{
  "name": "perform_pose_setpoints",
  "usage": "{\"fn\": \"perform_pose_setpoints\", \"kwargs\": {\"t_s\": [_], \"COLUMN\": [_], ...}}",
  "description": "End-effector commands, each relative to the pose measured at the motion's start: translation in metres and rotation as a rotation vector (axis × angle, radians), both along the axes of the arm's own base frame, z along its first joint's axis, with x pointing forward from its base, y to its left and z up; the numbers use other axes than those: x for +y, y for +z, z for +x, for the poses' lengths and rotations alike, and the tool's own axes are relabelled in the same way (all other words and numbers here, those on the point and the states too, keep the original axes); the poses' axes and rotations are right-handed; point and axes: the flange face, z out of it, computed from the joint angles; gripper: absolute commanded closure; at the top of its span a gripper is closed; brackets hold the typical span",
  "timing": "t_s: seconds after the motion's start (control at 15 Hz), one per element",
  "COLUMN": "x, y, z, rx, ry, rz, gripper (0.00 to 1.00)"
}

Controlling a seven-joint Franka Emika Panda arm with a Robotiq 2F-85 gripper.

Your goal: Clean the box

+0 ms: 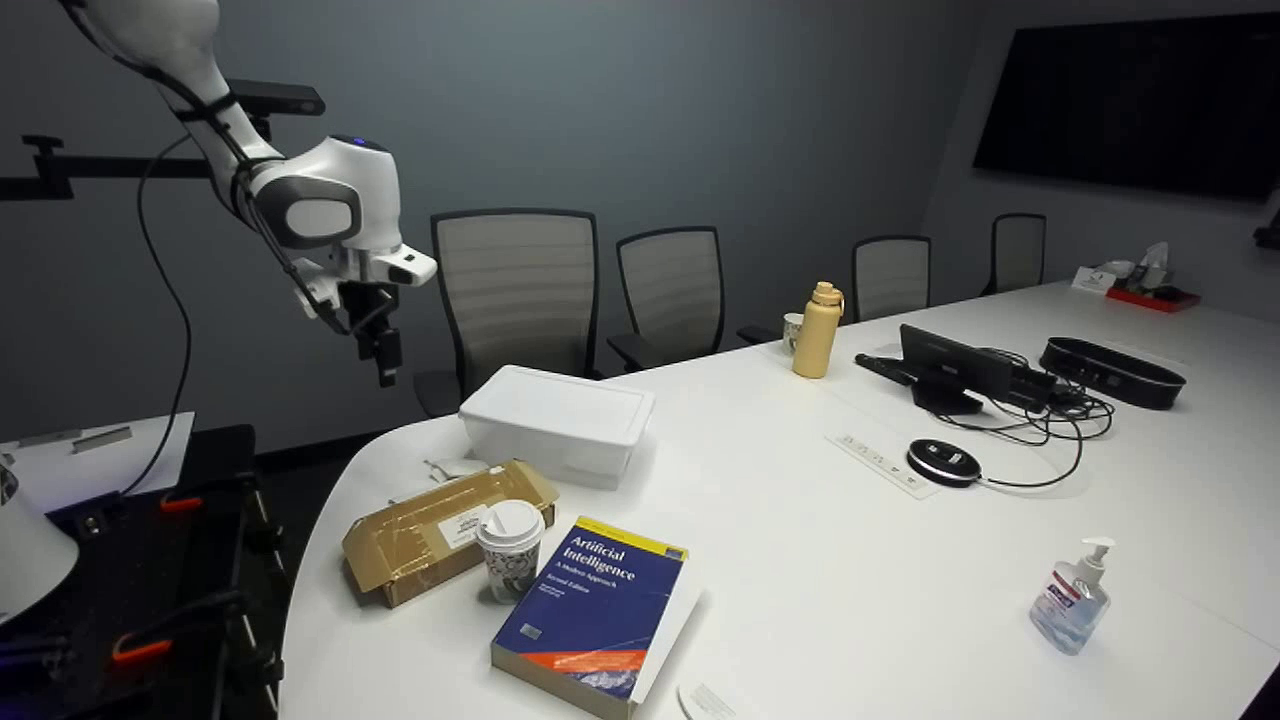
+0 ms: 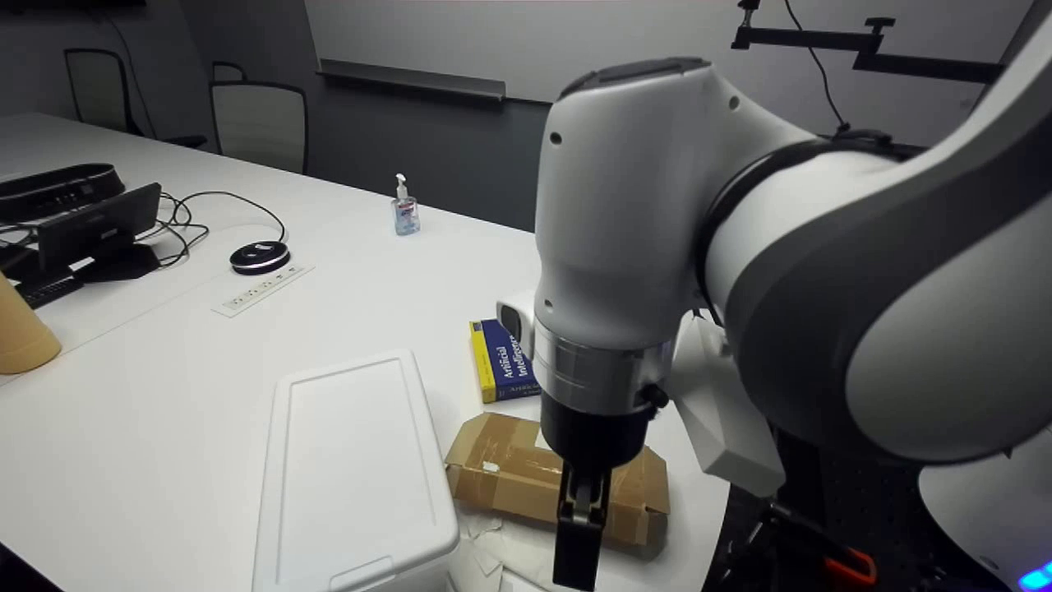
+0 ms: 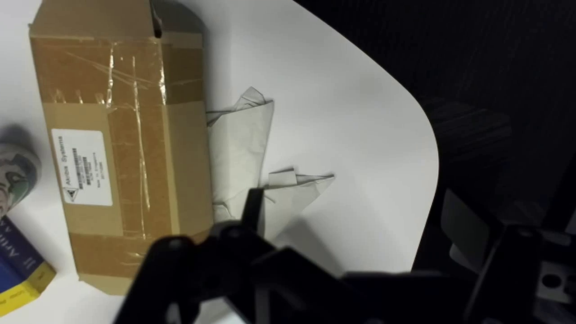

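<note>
Seeing cardboard box (image 3: pixel 144 171) lying flat on tabletop (image 1: pixel 760 520) near rounded end, with end flaps (image 1: pixel 370 550) angled out and white label (image 3: pixel 83 167) showing. Finding white lidded container (image 1: pixel 555 420) sitting just beside box, leaving contact unclear. Spotting crumpled whitish sheet (image 3: pixel 243 153) lying along one long side of box in wrist view, partly hidden behind blurred jaws. Noting lidded paper cup (image 1: pixel 512 560) standing just off opposite long side and blue book (image 1: pixel 600 610) lying near cup. Reading jaws as spread wide, pointing down, holding nothing, hanging in the air above tabletop, apart from box. Losing part of box and book behind arm (image 2: pixel 625 205) in an exterior view. Seeing yellow bottle (image 1: pixel 818 340), pump bottle (image 1: pixel 1068 605), round black device (image 1: pixel 943 463) and dark monitor (image 1: pixel 955 362) sitting farther along tabletop, well apart from box. Catching chairs (image 1: pixel 515 300) standing alongside tabletop.
</note>
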Motion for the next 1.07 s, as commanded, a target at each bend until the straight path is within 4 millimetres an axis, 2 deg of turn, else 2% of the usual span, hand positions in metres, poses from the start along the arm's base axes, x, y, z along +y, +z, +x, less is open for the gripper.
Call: {"fn": "perform_pose_setpoints", "kwargs": {"t_s": [0.0, 0.07, 0.2, 0.4, 1.0], "x": [0.002, 0.0, -0.001, -0.001, 0.021], "y": [-0.02, -0.016, -0.024, -0.024, -0.086], "z": [-0.004, -0.002, -0.003, -0.003, 0.007], "rx": [-0.008, 0.002, 0.01, 0.01, 0.028], "ry": [-0.084, -0.048, -0.055, -0.058, -0.161], "rz": [0.002, -0.004, -0.004, -0.004, -0.053], "gripper": [0.0, 0.0, 0.0, 0.0, 0.0]}}
